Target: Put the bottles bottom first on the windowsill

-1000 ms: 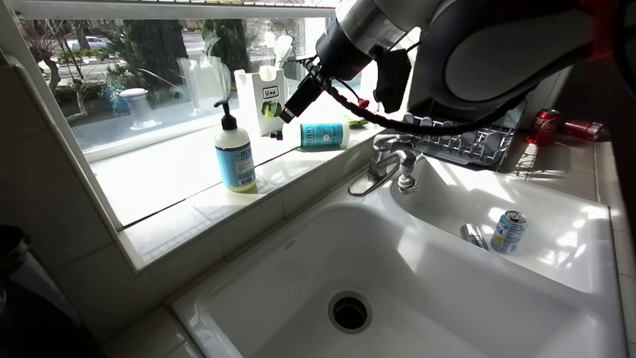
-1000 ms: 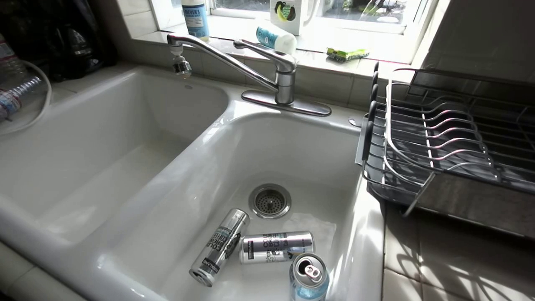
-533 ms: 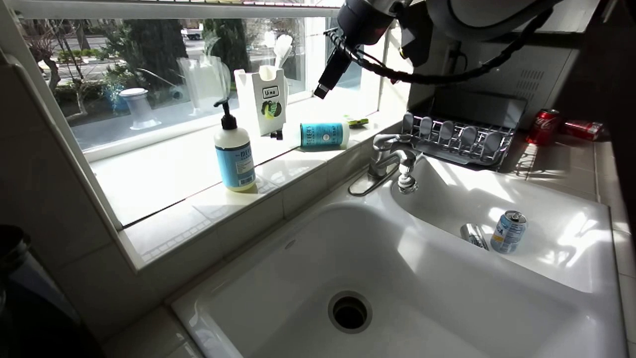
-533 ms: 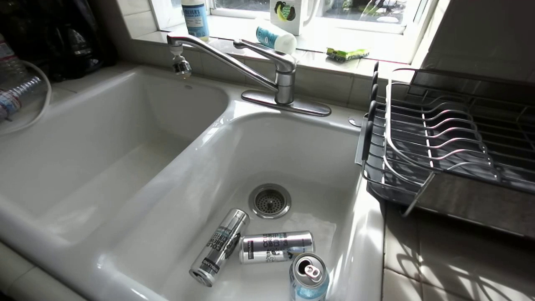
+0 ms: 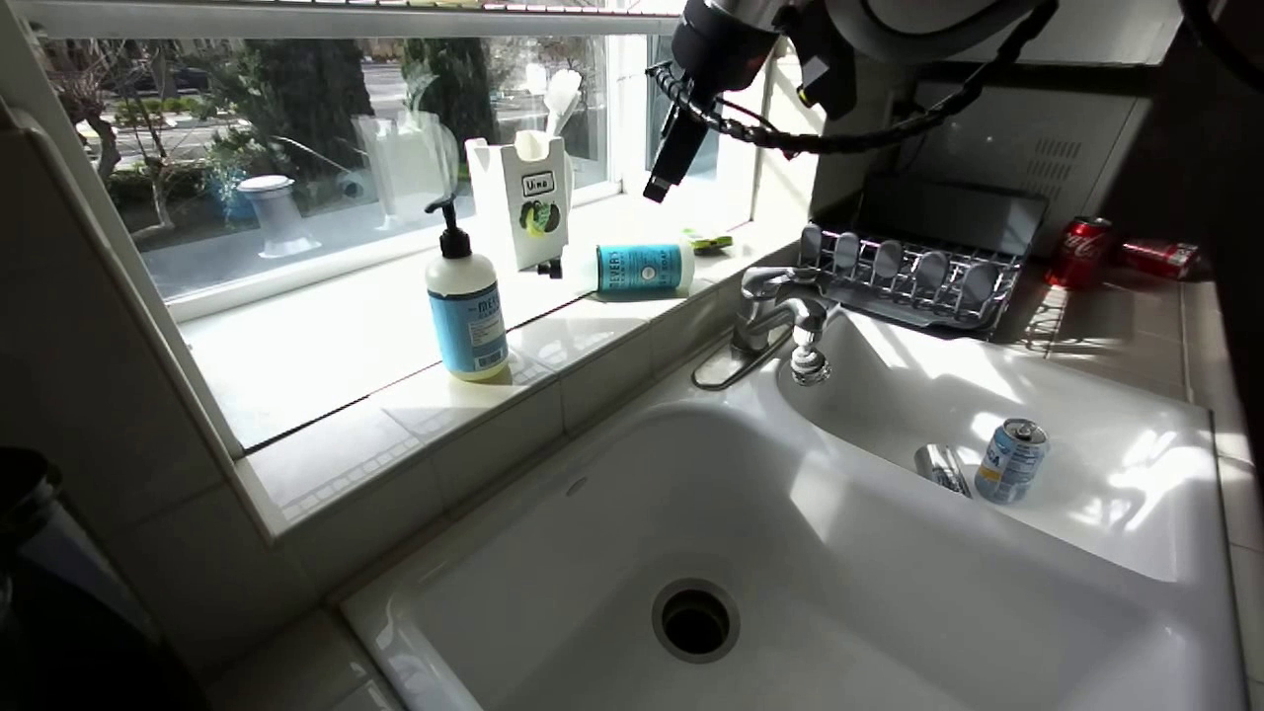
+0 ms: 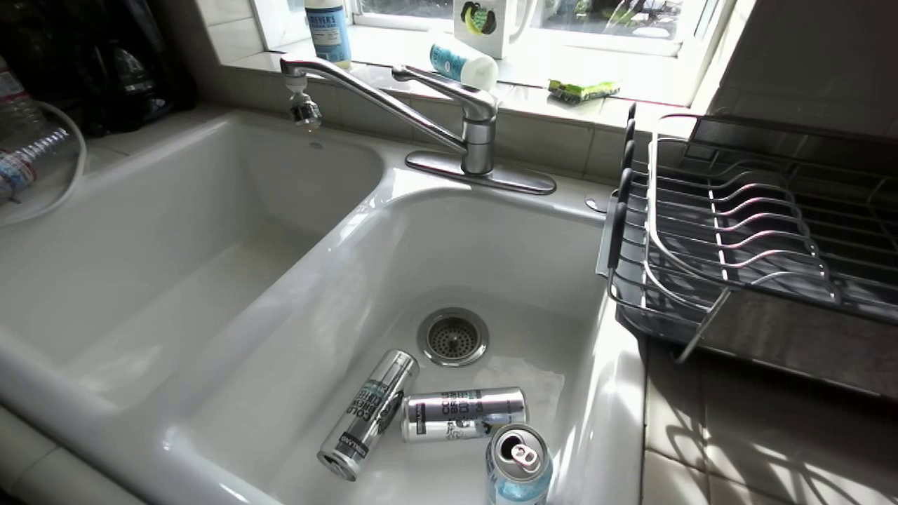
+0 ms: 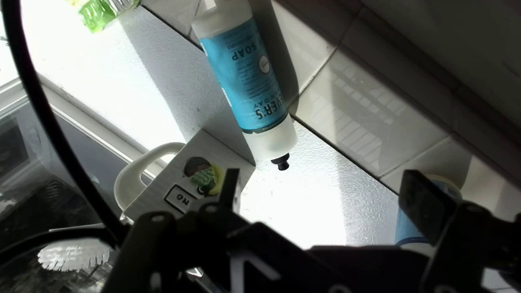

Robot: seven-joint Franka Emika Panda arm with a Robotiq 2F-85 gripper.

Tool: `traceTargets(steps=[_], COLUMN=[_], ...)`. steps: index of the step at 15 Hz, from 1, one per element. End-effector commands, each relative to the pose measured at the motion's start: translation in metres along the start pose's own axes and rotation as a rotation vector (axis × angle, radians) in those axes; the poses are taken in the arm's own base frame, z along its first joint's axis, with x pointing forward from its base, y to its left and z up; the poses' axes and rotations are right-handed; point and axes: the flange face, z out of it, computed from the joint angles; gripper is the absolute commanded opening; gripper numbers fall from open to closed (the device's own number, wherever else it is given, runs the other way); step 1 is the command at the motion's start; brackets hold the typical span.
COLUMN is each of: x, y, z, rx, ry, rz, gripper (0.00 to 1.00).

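Note:
The pale blue pump bottle (image 5: 472, 321) stands upright on the windowsill (image 5: 296, 375); it also shows in an exterior view (image 6: 330, 38). The brighter blue bottle (image 5: 632, 269) lies on its side on the sill, dark cap towards the pump bottle; it also shows behind the faucet (image 6: 452, 63). My gripper (image 5: 657, 190) hangs above the sill over the lying bottle, apart from both. In the wrist view the gripper (image 7: 325, 193) is open with nothing between its fingers. The lying bottle (image 7: 248, 77) is ahead; the pump bottle (image 7: 407, 228) is mostly hidden behind a finger.
A white carton-shaped pitcher (image 5: 533, 193) stands behind the lying bottle. A green packet (image 6: 582, 91) lies further along the sill. A faucet (image 6: 477, 133), a double sink (image 6: 330, 231) with several cans, and a dish rack (image 6: 744, 224) are below.
My gripper has risen and moved right in the exterior view, away from beside the pitcher, then shifted slightly further right. The bottles have not moved.

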Motion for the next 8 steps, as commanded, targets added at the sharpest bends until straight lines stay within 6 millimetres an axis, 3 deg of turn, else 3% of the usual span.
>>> traceTargets(steps=[1,4,8], x=[-0.002,-0.005,-0.018], y=[0.006,0.017,0.029], z=[0.007,0.029,0.040], rx=[0.015,0.078,0.140], ry=[-0.014,-0.022,-0.039], rz=[0.009,-0.075,-0.237], gripper=[1.00,1.00,1.00])
